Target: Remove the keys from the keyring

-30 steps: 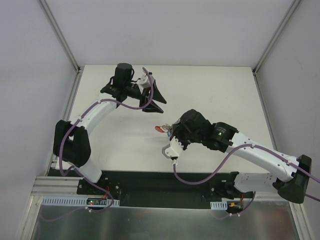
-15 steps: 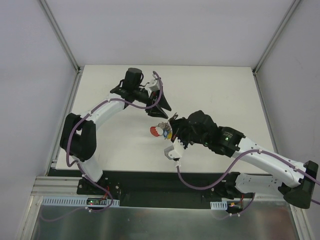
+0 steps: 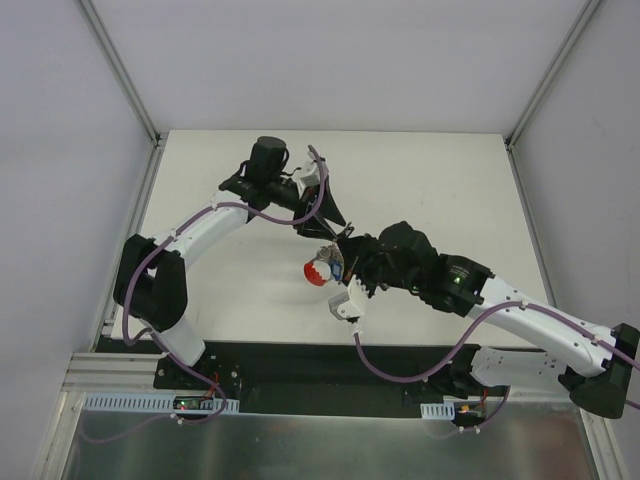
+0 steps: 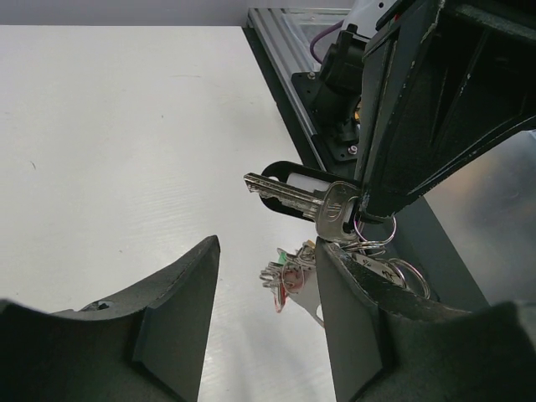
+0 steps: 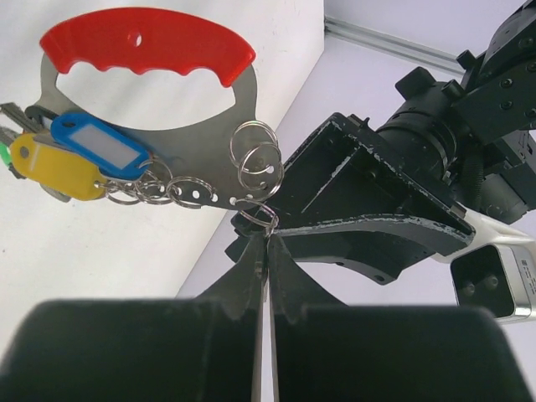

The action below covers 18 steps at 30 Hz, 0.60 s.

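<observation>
At the middle of the table (image 3: 450, 180), the right gripper (image 5: 268, 237) has its two flat black fingers pressed together. Their tips pinch the keyring (image 5: 266, 217), a thin loop of silvery wire. From it, more split rings of the same wire chain out to a flat steel plate (image 5: 197, 155) with a large cut-out and a row of small holes. The plate's far edge carries a curved red grip (image 5: 146, 42) of smooth plastic with a wavy inner side. A blue tag (image 5: 100, 144) with a white label window and a rounded yellow tag (image 5: 50, 172), both glossy, lie against the plate's left part. Grey blades and a bit of green show behind them at the left edge.

From above, the keys (image 3: 325, 266) are a small bright bunch at this gripper's tip, with the red grip on their left. Just far of them, the left gripper (image 4: 266, 251) stands about half spread. Its matte black, wedge-shaped fingers are apart and grip nothing.

In its own view, a silver key (image 4: 293, 197) with a toothed blade juts from the right gripper's tip, in front of a black oval tag (image 4: 280, 174) with a white window. Wire rings dangle below the key's head. The rest of the bunch hangs close to the left gripper's right finger; whether they touch cannot be told. The table is white and matte.
</observation>
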### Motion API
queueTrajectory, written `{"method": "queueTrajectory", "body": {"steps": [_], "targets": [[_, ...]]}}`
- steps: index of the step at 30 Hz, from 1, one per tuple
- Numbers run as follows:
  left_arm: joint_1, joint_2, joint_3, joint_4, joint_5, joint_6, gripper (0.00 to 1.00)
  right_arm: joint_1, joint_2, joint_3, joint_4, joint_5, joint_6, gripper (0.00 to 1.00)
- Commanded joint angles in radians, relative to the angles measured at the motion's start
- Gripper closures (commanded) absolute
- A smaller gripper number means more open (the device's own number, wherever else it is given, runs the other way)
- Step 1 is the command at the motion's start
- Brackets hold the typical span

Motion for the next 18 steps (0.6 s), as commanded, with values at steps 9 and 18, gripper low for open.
{"method": "queueTrajectory", "body": {"steps": [9, 18], "targets": [[0.025, -0.093, -0.056, 0.020, 0.379, 0.015, 0.52, 0.007, -0.049, 0.024, 0.013, -0.040, -0.108, 0.99], [0.045, -0.095, -0.004, 0.020, 0.377, -0.021, 0.51, 0.021, -0.094, 0.018, -0.009, -0.041, -0.098, 0.99]]}}
